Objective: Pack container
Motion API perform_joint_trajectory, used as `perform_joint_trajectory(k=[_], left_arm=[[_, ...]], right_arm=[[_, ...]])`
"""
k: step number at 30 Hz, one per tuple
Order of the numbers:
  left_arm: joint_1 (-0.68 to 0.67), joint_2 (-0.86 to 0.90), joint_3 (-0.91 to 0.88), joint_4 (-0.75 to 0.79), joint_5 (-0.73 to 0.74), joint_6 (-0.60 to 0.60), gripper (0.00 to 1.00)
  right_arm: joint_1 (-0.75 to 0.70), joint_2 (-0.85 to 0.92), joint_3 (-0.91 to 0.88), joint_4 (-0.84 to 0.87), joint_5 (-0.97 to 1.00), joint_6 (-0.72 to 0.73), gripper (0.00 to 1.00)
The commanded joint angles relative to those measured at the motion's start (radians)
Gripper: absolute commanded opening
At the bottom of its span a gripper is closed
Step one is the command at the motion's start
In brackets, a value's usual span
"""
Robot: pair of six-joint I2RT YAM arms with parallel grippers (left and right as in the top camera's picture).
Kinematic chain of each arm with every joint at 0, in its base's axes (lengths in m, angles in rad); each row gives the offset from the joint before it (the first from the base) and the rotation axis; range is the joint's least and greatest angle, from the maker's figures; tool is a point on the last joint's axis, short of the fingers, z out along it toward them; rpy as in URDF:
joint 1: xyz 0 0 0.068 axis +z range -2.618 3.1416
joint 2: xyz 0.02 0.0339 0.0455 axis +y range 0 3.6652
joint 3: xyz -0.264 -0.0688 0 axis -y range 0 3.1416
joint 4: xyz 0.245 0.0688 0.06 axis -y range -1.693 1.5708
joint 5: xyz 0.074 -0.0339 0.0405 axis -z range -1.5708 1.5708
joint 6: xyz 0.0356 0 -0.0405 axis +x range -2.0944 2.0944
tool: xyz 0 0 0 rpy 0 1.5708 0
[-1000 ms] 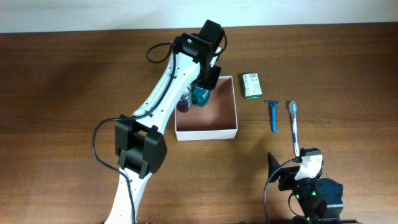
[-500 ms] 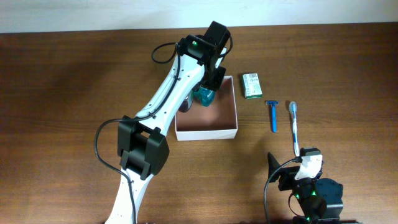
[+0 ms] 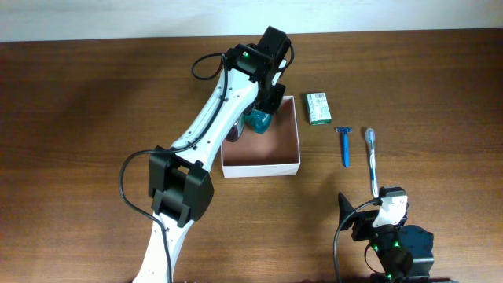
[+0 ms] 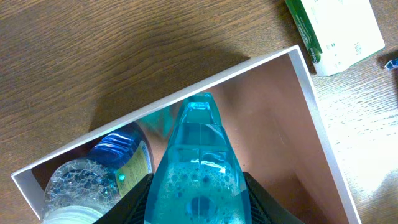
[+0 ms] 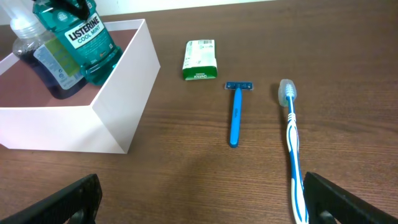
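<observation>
The white-walled container (image 3: 263, 168) sits mid-frame in the overhead view on the brown table (image 3: 78, 118). In its upper-left corner the left gripper (image 4: 198, 208) clamps a teal mouthwash bottle (image 3: 258, 121), base below the rim, just beside a smaller bottle of blue liquid (image 5: 43, 68). A soap box (image 3: 317, 107), razor (image 3: 344, 146) and toothbrush (image 3: 372, 161) lie outside, to the right. The right gripper (image 5: 205, 208) gapes wide at lower right.

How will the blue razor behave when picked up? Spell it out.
The blue razor looks like thin plastic: probably light and stiff. Its slim handle lies flat on the table, so a pinch might slip. The wider head should keep it from rolling.
</observation>
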Motion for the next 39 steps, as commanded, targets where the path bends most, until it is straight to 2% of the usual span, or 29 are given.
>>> perform_joint_trajectory(k=[1, 21, 23, 27, 29, 39], left_arm=[[-0.003, 0.011, 0.003, 0.006, -0.007, 0.02, 0.39], [-0.003, 0.053, 0.003, 0.01, -0.008, 0.02, 0.39], [-0.003, 0.053, 0.004, 0.011, -0.008, 0.02, 0.44], [-0.003, 0.053, 0.004, 0.011, -0.008, 0.02, 0.46], [-0.003, 0.053, 0.007, 0.011, -0.008, 0.02, 0.5], [-0.003, 0.053, 0.084, 0.002, -0.007, 0.028, 0.5]], right_arm=[[0.005, -0.003, -0.005, -0.005, -0.009, 0.008, 0.99], [0.005, -0.003, -0.005, -0.005, -0.009, 0.008, 0.99], [0.005, -0.003, -0.005, -0.005, -0.009, 0.008, 0.99], [0.005, -0.003, -0.005, -0.005, -0.009, 0.008, 0.99], [0.005, -0.003, -0.005, -0.005, -0.009, 0.008, 0.99], [0.005, -0.003, -0.005, -0.005, -0.009, 0.008, 0.99]])
